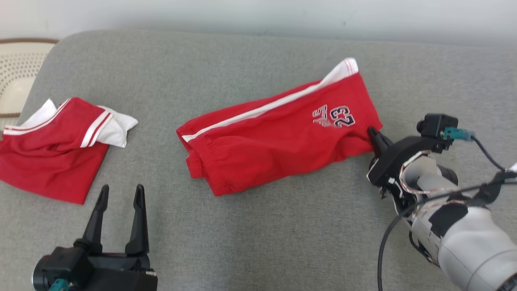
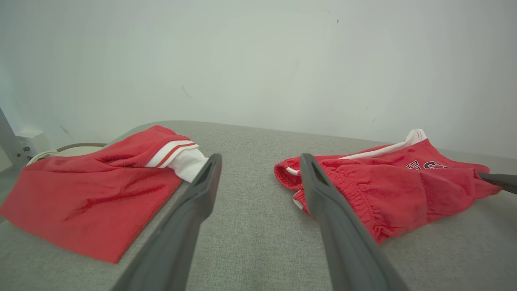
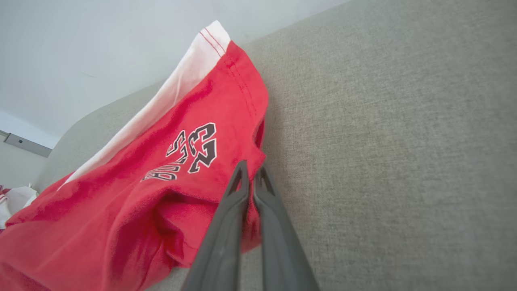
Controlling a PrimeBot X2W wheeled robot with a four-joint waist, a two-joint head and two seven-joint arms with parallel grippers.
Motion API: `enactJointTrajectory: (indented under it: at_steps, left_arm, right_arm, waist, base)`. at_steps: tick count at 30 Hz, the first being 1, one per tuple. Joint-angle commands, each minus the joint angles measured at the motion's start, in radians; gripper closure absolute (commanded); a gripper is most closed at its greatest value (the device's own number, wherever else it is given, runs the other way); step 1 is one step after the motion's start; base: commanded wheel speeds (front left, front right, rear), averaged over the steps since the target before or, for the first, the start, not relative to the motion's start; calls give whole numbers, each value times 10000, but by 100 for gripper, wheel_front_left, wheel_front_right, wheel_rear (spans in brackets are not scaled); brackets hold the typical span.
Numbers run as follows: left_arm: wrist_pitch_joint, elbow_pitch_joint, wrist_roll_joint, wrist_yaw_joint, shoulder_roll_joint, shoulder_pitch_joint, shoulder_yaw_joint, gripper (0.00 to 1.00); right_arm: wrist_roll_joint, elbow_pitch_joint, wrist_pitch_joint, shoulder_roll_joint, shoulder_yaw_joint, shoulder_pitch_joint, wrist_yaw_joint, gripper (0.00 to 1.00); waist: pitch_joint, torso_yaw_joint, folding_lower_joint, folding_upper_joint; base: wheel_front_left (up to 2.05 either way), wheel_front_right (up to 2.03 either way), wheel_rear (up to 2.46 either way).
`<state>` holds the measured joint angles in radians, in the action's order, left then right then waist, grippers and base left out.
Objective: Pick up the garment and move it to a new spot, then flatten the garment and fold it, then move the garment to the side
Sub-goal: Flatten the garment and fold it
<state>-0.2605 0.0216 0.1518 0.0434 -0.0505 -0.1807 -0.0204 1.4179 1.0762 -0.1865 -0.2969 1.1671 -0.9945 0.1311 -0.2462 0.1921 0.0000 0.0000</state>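
**Spotter A:** Your right end effector (image 1: 372, 131) is closed, its two long dark fingers pressed together on the lower right corner of the red shorts (image 1: 278, 137). In that arm's wrist view you can see red cloth pinched between the fingers just below the tips.

**Spotter B:** Your left end effector (image 1: 122, 188) is spread wide and has hold of nothing. It sits at the lower left of the head view with its fingers pointing away from you, above a bare part of the grey padded surface (image 1: 258, 234). It does not touch the surface.

**Spotter A:** The shorts lie near the middle of that surface, stretched out lengthwise. The gathered waistband is toward your left and the leg hem toward your right. A white stripe runs along the far edge and ends in a white panel at the far right corner. The number 23 is printed near the hem, close to the corner you are gripping. At the waistband end you can make out more than one layer of cloth.

**Spotter B:** A second red garment (image 1: 52, 157) with white and red trim lies rumpled at the far left, well apart from the shorts. In your left wrist view it is on one side of the open fingers and the shorts are on the other. A cream perforated basket (image 1: 20, 76) stands beyond the left edge of the surface.
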Motion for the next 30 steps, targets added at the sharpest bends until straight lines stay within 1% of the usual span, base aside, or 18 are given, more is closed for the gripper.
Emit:
enactJointTrajectory:
  at_steps: [1,8,14,22,30]
  left_arm:
    - [-29,-53,5,4,-4,262,2,0]
    - [-29,-107,-114,40,-3,629,101,0]
    - [-29,-100,-132,42,-5,841,60,0]
    - [-29,-2,-178,34,-6,1068,-125,0]
    - [-29,34,-125,9,-4,1070,-76,0]
  right_arm:
    - [65,-264,-125,-160,65,339,-6,100]
    - [236,-1737,-447,-764,107,1380,-6,100]
    - [246,-2673,-635,-1087,165,2300,-6,100]
    - [206,-3289,-770,-1286,-85,3208,-6,100]
    - [31,-3559,-801,-1413,-377,3767,-6,100]
  waist:
    - [359,-286,0,0]
    - [885,-740,0,0]
    - [1153,-1037,0,0]
    - [1333,-1462,0,0]
    - [1341,-1572,0,0]
  base:
    - [0,0,0]
    - [0,0,0]
    - [0,0,0]
    - [0,0,0]
    - [0,0,0]
